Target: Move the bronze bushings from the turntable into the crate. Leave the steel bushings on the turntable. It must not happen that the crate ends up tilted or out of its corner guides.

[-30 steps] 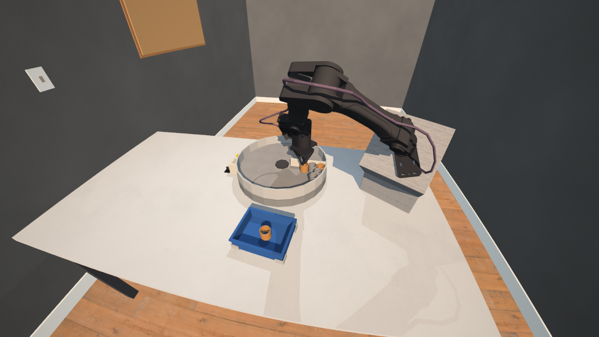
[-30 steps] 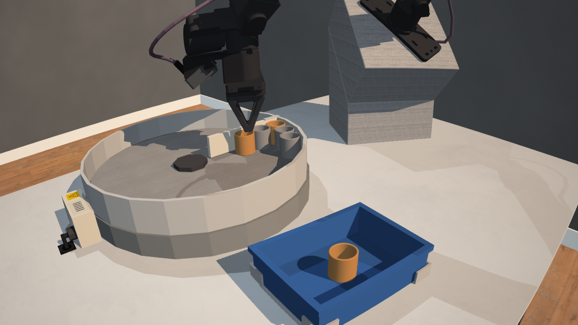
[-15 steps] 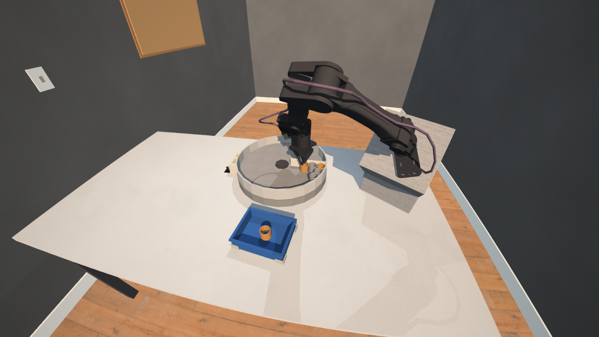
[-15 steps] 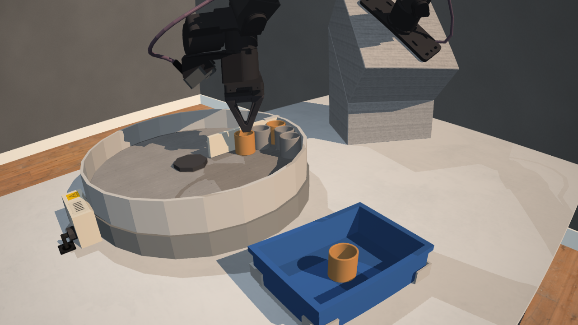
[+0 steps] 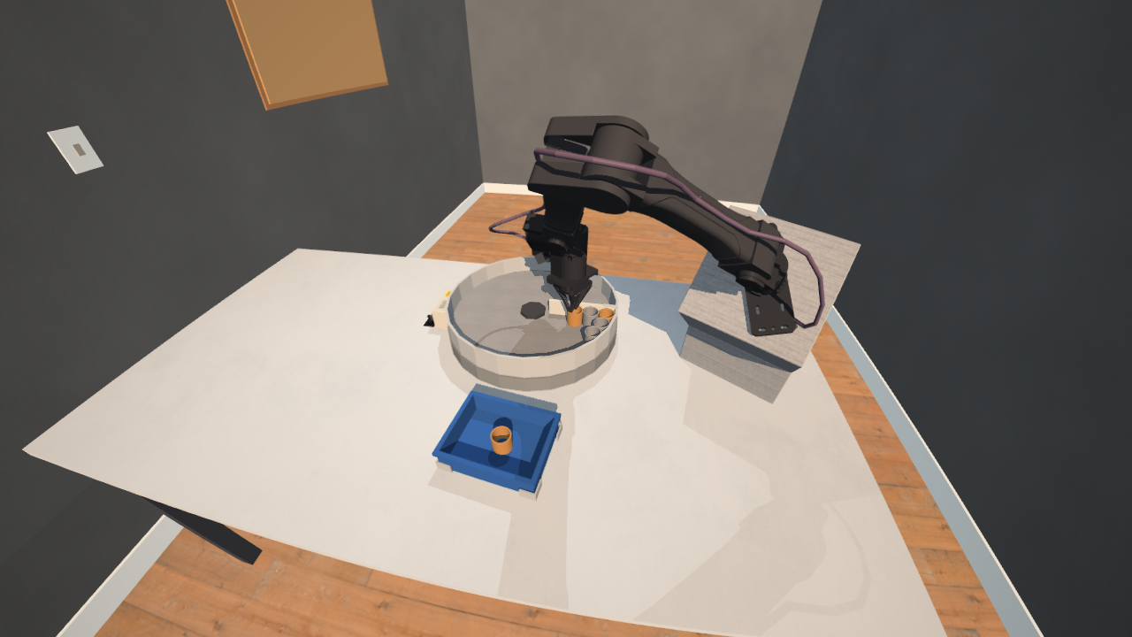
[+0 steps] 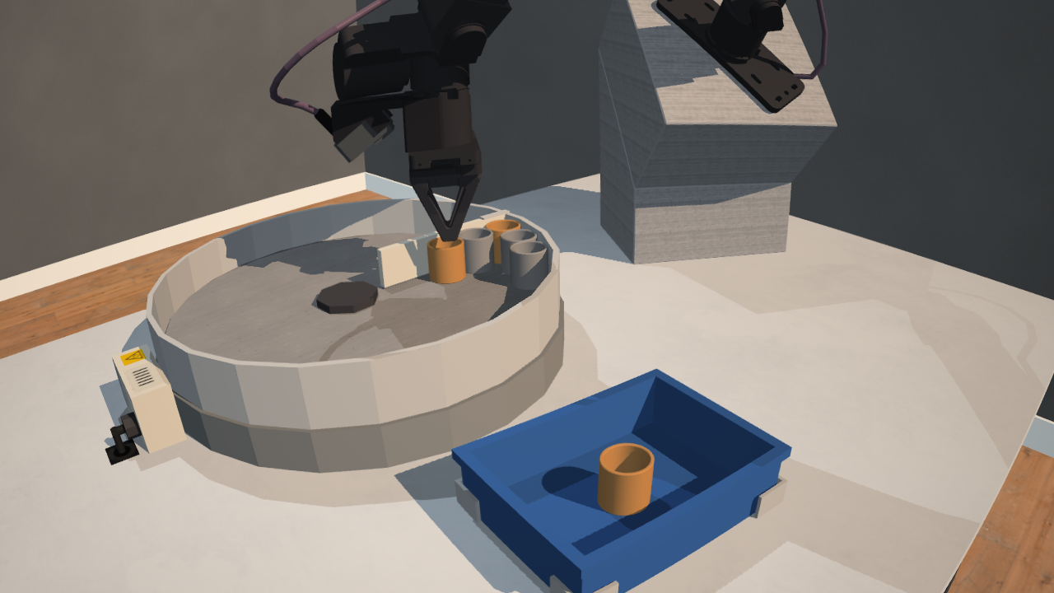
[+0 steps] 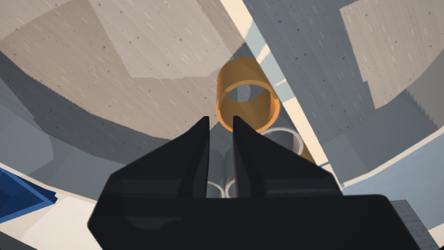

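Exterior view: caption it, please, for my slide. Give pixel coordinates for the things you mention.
Narrow-set gripper (image 6: 448,237) over a turntable (image 6: 295,395); one bronze bushing (image 6: 624,483) stands in the blue crate (image 6: 515,483).
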Robot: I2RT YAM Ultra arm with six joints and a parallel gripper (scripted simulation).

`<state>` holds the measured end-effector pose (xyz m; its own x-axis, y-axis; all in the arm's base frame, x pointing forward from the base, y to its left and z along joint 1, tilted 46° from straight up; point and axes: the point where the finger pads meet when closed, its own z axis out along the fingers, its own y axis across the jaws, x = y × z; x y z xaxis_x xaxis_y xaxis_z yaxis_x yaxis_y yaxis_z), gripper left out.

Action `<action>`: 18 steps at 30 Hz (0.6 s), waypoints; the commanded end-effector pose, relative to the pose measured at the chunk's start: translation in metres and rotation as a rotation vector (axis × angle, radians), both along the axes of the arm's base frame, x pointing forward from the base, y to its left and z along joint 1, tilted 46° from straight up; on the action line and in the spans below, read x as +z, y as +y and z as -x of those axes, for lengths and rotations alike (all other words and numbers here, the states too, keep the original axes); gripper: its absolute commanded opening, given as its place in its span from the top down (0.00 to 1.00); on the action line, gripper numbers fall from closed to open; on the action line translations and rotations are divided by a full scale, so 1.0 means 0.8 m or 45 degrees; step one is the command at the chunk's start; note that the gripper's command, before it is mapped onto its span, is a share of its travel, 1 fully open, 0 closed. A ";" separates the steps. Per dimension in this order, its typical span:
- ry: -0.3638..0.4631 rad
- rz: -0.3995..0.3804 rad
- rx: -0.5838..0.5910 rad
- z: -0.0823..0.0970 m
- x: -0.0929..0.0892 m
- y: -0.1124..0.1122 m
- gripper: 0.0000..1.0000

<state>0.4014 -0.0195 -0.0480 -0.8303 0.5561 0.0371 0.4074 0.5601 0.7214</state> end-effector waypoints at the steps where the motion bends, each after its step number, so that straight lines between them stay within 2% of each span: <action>1: -0.028 0.020 -0.036 -0.007 0.004 -0.016 0.85; 18: -0.005 0.008 -0.028 -0.008 -0.001 -0.019 0.85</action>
